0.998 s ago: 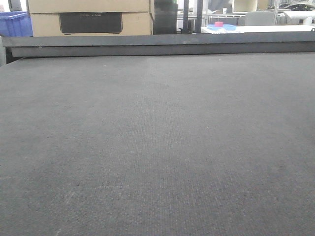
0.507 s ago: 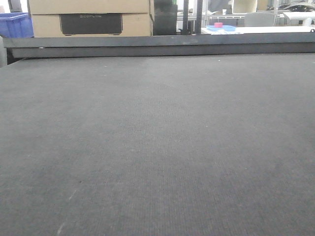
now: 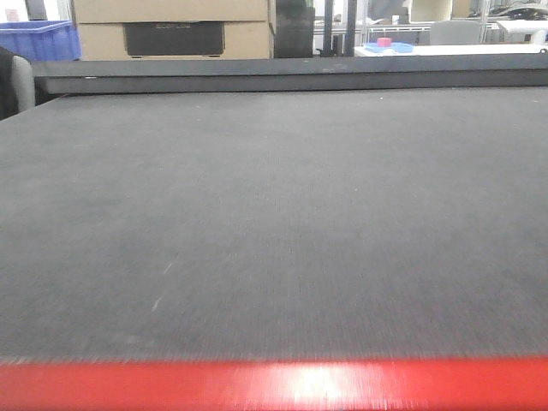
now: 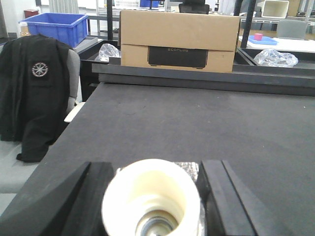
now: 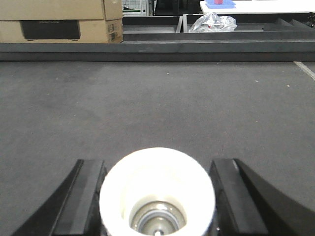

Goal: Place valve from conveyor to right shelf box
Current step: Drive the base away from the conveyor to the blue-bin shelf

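The conveyor point(image 3: 274, 214) is a wide, dark grey woven belt. A dark metal rail point(image 3: 291, 73) runs along its far edge and a red strip point(image 3: 274, 385) along its near edge.

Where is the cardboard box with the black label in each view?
Front view: box at top left, just behind the rail.
Left wrist view: box at top centre, behind the rail.
Right wrist view: box in the top left corner, cut off by the frame.
Shared landmark: the dark rail along the far edge of the conveyor, below the box in all three.
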`<move>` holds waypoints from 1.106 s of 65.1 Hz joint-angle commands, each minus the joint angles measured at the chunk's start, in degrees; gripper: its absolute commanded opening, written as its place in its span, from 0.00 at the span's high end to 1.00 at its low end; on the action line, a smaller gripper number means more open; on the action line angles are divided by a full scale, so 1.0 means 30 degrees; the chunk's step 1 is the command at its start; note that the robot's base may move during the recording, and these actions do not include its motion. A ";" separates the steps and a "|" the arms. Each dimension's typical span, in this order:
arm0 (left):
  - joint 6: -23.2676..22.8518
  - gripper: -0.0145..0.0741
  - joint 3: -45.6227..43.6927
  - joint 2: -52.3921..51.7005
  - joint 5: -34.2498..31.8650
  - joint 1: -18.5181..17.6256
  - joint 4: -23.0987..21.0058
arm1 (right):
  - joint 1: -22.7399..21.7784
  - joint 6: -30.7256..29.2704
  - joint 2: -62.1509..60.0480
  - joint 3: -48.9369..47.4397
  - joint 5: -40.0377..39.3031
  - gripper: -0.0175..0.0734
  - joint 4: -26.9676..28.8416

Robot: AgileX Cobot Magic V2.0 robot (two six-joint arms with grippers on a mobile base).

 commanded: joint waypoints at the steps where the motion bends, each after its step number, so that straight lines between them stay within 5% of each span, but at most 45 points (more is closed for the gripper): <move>1: -0.0114 0.96 -0.0152 -0.0144 -0.0996 0.0048 -0.0101 | -0.0016 -0.0091 -0.0148 -0.0135 -0.1319 0.99 -0.0149; 72: -0.0114 0.96 -0.0152 -0.1699 -0.0996 0.0048 -0.0101 | -0.0016 -0.0091 -0.0148 -0.0135 -0.1319 0.99 -0.0149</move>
